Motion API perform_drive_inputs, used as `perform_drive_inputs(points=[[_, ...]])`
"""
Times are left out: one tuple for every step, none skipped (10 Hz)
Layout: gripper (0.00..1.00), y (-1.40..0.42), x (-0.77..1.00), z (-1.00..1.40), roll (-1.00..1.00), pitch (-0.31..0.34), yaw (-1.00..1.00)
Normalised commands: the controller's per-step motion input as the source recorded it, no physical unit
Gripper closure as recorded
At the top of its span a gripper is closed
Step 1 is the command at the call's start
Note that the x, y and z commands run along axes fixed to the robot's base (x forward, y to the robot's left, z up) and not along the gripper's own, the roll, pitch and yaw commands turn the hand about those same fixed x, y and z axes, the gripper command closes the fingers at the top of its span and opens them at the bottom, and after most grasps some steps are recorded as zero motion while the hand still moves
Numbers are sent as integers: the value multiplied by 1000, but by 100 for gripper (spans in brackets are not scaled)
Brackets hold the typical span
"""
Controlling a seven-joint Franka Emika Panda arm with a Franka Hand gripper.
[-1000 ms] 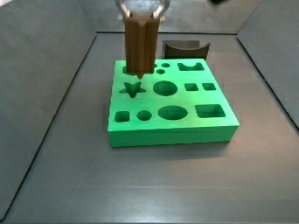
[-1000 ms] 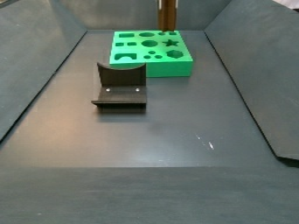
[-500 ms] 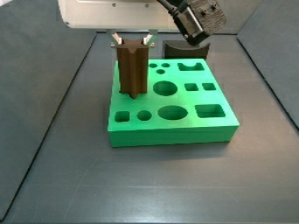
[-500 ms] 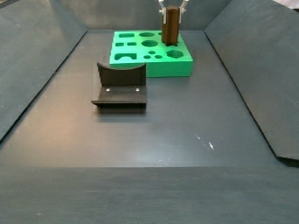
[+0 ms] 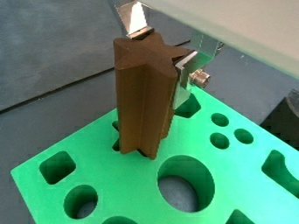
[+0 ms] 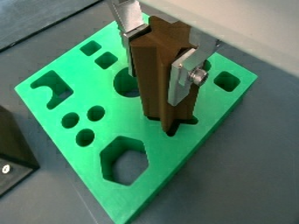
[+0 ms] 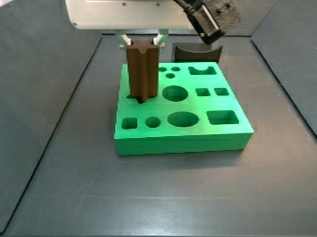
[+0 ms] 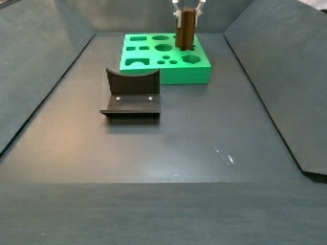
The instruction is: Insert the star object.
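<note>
The star object (image 7: 141, 74), a tall brown fluted peg, stands upright with its lower end at the top of the star-shaped hole, not in it, of the green block (image 7: 186, 141). It shows in both wrist views (image 5: 140, 105) (image 6: 158, 87) and in the far side view (image 8: 186, 31). My gripper (image 7: 141, 43) is right above the block, its silver fingers (image 6: 184, 72) pressed on opposite sides of the peg's top. The gripper also shows in both wrist views (image 5: 158, 61) (image 6: 155, 63) and in the far side view (image 8: 186, 10). The block (image 5: 117, 172) (image 6: 87, 87) (image 8: 185, 72) has several other shaped holes, all empty.
The dark fixture (image 8: 132, 93) stands on the floor near the block; it shows behind the block in a side view (image 7: 196, 51) and at the edge of a wrist view (image 6: 12, 162). Grey walls close in the floor on both sides.
One second ago the peg hung with its tip just above the star hole. It has come down to the top of the hole but is not in it. Over the last half second the gripper and peg shifted slightly.
</note>
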Motion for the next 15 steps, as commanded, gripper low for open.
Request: perform_drive_inputs(points=[[100,-40,-183,-534,0,-89,129],[100,-60,-103,-543,0,-63,100],[100,-123,0,-589,-3,-50,31],[100,-123,83,-666,-53,-49,-9],[100,-103,291,-780,-46,-4,-86],[100,-20,354,-883,-60,0,-109],[100,0,240,-960,-71,-40,-77],[100,0,169,-1000,-49,-67,-77],[100,0,149,-1000,0,-49,-86],[100,0,0,-1000,10,0,-51],[100,0,0,-1000,10,0,0],[100,0,0,-1000,3,0,0],[100,20,-249,-80,-50,-259,71],[100,0,0,0,17,0,0],[100,0,0,0,0,0,0]])
